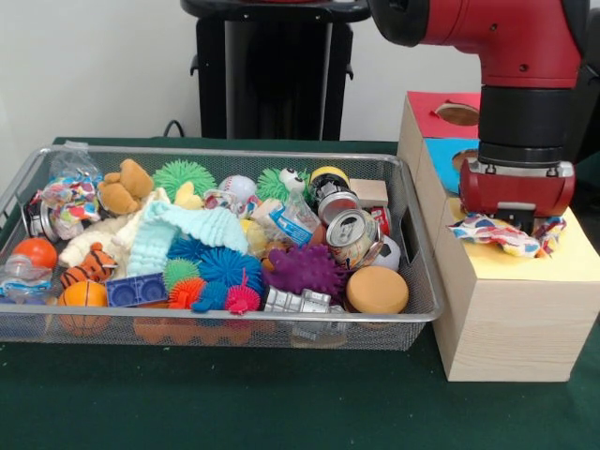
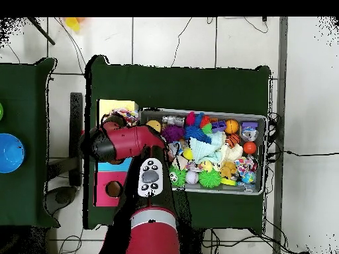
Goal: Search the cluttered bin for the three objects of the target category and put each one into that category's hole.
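My gripper (image 1: 518,223) hangs low over the yellow end (image 1: 574,260) of the wooden box (image 1: 506,323), right of the bin. A crumpled patterned cloth (image 1: 497,234) with red, blue and yellow spots bunches directly under it and spreads out to both sides on the yellow top. The cloth hides the gripper's tips. In the overhead view the gripper (image 2: 119,120) and the cloth (image 2: 126,115) sit at the yellow section (image 2: 111,106). A similar patterned cloth (image 1: 67,199) lies at the bin's far left.
The wire mesh bin (image 1: 225,323) is packed with spiky balls, plush toys, crushed cans, an orange ball and a light blue knit cloth (image 1: 183,230). Behind the yellow end the box has a blue section (image 1: 439,150) and a red section (image 1: 427,111), each with a round hole.
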`<state>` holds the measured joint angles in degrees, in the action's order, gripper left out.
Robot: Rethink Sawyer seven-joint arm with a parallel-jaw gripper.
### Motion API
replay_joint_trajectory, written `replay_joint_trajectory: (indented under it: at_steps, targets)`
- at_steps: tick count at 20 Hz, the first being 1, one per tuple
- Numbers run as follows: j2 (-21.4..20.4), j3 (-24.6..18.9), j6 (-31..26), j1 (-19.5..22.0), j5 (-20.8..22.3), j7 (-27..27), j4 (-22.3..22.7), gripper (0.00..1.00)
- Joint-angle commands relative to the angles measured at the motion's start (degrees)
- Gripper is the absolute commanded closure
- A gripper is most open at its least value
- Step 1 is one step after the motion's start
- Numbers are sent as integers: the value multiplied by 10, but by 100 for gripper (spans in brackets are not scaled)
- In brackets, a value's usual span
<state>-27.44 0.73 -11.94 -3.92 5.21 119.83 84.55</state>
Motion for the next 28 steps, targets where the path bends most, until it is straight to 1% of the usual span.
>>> replay_joint_trajectory:
  at_steps: [1, 3, 5, 10, 20, 23, 28]
  targets:
    - [17, -28, -26, 4, -11, 66, 38, 100]
    - [-8, -26, -49, 5, -13, 62, 50, 100]
    - [-13, -28, -53, 6, -14, 61, 52, 100]
    - [-3, -33, -45, 11, -13, 58, 46, 100]
    - [-5, -35, -51, 10, -19, 60, 42, 100]
    - [-26, -27, -72, 2, -25, 64, 49, 100]
    - [-77, -22, -136, -2, -30, 53, 62, 100]
